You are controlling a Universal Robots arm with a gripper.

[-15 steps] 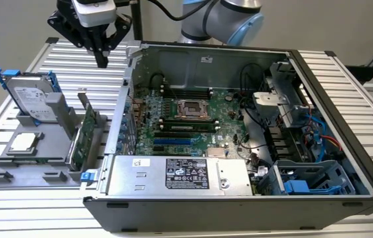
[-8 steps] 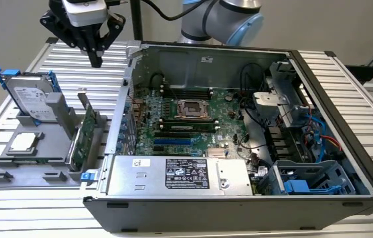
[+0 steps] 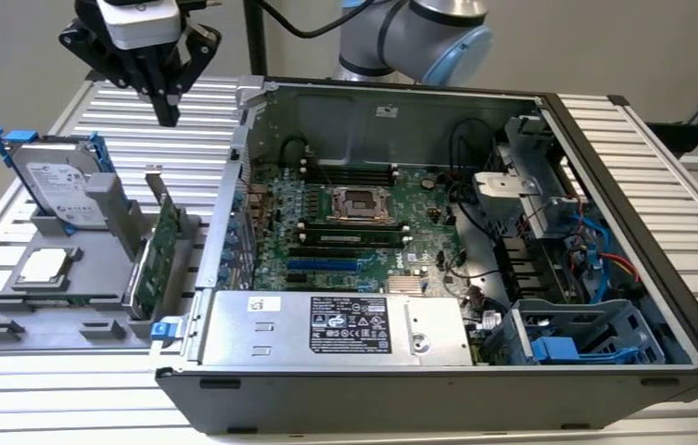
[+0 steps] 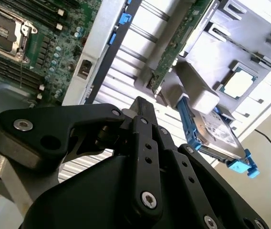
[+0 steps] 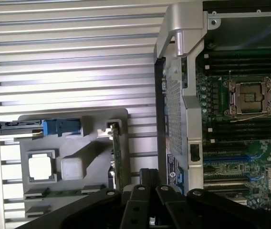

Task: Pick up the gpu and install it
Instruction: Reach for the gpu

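My claw (image 3: pixel 168 116), closed and empty, hangs toward the table's (image 3: pixel 645 139) far edge, above the gpu (image 3: pixel 155 255) upright in its grey rack (image 3: pixel 27 320)

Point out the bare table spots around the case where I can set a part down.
Free: slatted table behind the grey holder, and the strip in front of it. Also the exterior view's right of the case. Crowded: the holder itself and the gpu-to-case gap.

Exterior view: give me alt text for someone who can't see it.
A robot gripper, jaws together and empty, hangs above the gpu, which stands on edge in a gray holder beside an open computer case. The holder also carries a hard drive and a CPU chip; the case's motherboard lies exposed.
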